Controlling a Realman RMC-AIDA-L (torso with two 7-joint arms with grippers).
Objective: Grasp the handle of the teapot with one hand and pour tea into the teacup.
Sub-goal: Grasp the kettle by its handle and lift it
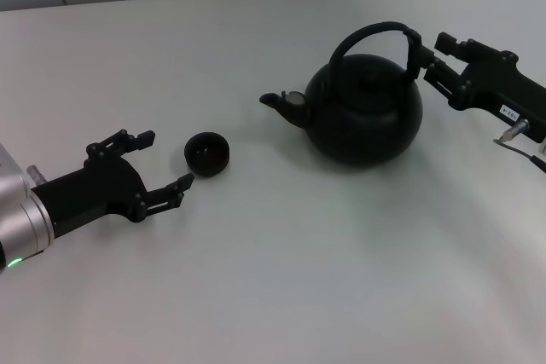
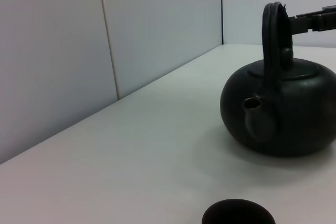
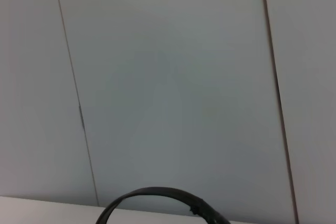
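The black teapot (image 1: 367,112) stands upright on the white table, right of the middle, spout (image 1: 281,104) towards my left. Its arched handle (image 1: 367,36) rises over it. My right gripper (image 1: 429,57), the hand with the white label, is at the handle's right end, open, with the hoop just beyond its fingertips. The small black teacup (image 1: 207,153) stands left of the spout. My left gripper (image 1: 166,161) is open and empty just left of the cup. The left wrist view shows the teapot (image 2: 283,114), handle (image 2: 273,40) and cup rim (image 2: 239,214). The right wrist view shows only the handle's arc (image 3: 157,195).
The white table (image 1: 281,279) spreads around the teapot and the cup. A grey panelled wall (image 2: 105,51) stands behind its far edge. A cable (image 1: 520,149) hangs by the right arm.
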